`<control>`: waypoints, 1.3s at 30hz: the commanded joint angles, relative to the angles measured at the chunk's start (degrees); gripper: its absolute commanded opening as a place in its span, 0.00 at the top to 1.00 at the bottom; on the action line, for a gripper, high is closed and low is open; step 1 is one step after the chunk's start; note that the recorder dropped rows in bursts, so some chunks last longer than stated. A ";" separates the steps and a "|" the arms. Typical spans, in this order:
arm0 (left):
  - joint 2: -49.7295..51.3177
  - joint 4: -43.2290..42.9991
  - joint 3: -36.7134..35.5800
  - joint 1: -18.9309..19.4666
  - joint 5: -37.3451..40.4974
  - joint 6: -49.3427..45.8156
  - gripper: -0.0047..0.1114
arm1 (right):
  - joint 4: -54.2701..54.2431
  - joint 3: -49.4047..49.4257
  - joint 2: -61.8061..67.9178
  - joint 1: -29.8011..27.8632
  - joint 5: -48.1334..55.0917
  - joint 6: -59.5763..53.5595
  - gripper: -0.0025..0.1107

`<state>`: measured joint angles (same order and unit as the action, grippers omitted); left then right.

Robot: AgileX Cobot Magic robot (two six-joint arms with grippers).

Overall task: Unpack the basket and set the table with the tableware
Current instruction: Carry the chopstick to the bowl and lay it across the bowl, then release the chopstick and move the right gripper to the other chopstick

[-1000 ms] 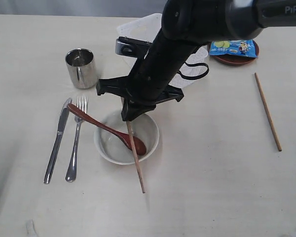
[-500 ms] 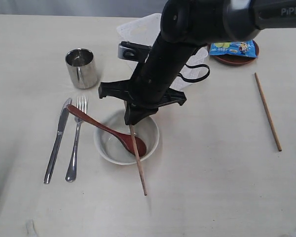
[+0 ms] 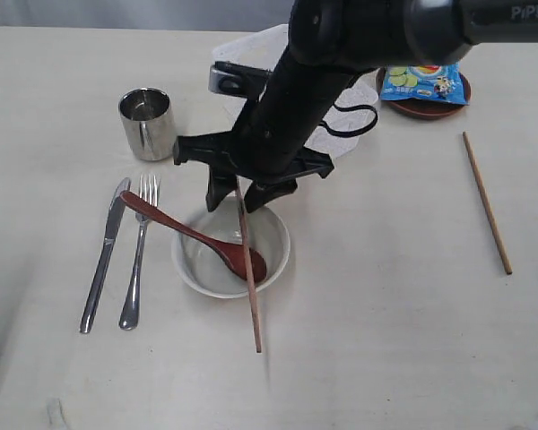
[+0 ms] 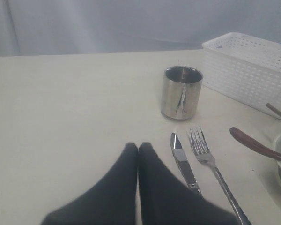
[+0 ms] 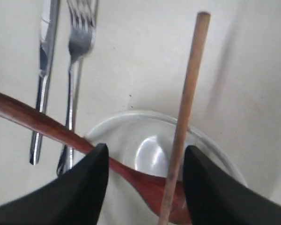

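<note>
The right tool (image 3: 235, 204) hangs with its two fingers partly open and grips nothing. A wooden chopstick (image 3: 251, 287) runs through the gap between them, closer to one finger than the other, and whether it brushes that finger cannot be told. Directly under this tool sits the off-white bowl (image 3: 186, 269). The chopstick leans across the bowl's rim, with its far end in the air over the table (image 3: 386, 313) past the bowl. The red-brown spoon (image 3: 188, 230) also lies below the tool, its head in the bowl and its handle sticking out over the rim toward the fork (image 3: 136, 260) and knife (image 3: 101, 260), which lie side by side on the table beside the bowl. The white basket (image 3: 251, 49) is behind the tool's arm. The second chopstick (image 3: 487, 202) lies well apart from the tool, near the brown plate (image 3: 426, 109) carrying a blue chips packet (image 3: 423, 85). The left tool (image 4: 138, 145) has its fingers pressed together on nothing. The steel mug (image 4: 180, 93) stands ahead of it, with the knife and fork just beside its tips.
</note>
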<state>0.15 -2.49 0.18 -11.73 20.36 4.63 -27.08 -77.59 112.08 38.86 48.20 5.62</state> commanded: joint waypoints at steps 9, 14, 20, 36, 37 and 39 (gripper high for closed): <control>-0.15 -0.52 -0.18 -0.29 -0.61 0.24 0.96 | 9.88 -2.64 -8.53 -0.90 6.40 -0.29 0.56; -0.15 -0.52 -0.18 -0.29 -0.61 0.24 0.96 | 14.49 -2.64 -12.16 -6.08 10.56 -0.29 0.56; -0.15 -0.52 -0.18 -0.29 -0.61 0.24 0.96 | 23.65 -1.63 -12.29 -22.91 12.87 -0.29 0.56; -0.15 -0.52 -0.18 -0.29 -0.61 0.24 0.96 | 27.42 -1.35 7.69 -39.23 10.04 -1.99 0.56; -0.15 -0.52 -0.18 -0.29 -0.61 0.24 0.96 | 27.57 -1.35 8.20 -39.23 9.68 -1.99 0.56; -0.15 -0.52 -0.18 -0.29 -0.61 0.24 0.96 | 27.73 -1.35 8.89 -39.23 8.98 -1.99 0.56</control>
<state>0.15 -2.49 0.18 -11.73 20.36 4.63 0.00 -79.04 120.35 -0.03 58.42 4.32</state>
